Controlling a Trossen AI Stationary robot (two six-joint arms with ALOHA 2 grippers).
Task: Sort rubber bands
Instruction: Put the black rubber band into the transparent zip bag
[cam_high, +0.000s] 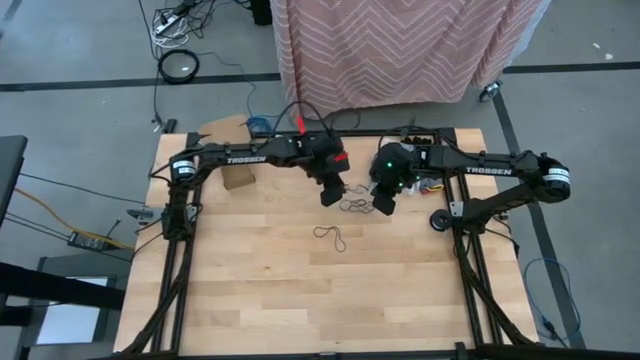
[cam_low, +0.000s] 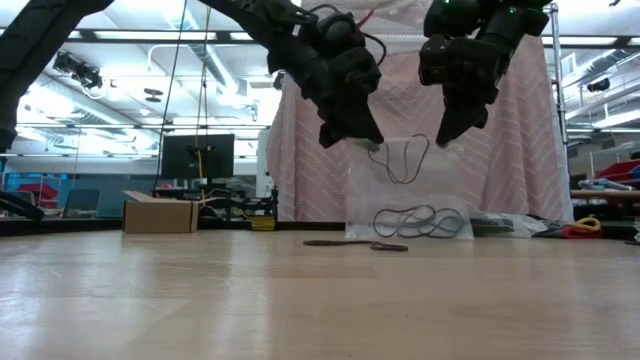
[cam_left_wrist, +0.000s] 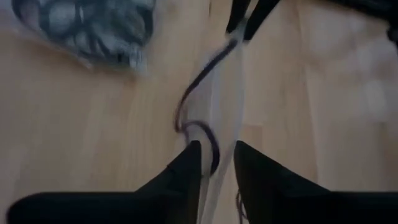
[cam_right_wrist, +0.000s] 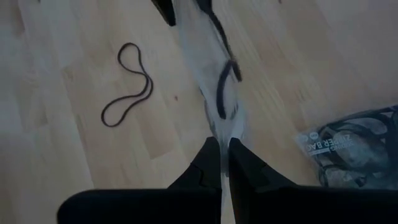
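Seen level across the pale wooden desk (cam_low: 300, 310), two dark arms hang from the top of the frame. The left claw (cam_low: 350, 135) sits just right of centre, the right claw (cam_low: 452, 128) farther right of centre, both well above the desk. Between them stretches a clear plastic bag (cam_low: 405, 190) whose top edge meets each claw; a dark rubber band (cam_low: 405, 160) shows looped within it. Lower in the bag, near the desk, more dark rubber bands (cam_low: 420, 222) lie bunched. Another band (cam_low: 355, 243) lies flat on the desk at centre. At left stands a cardboard box (cam_low: 160, 212). A pink patterned cloth (cam_low: 520, 150) hangs behind.
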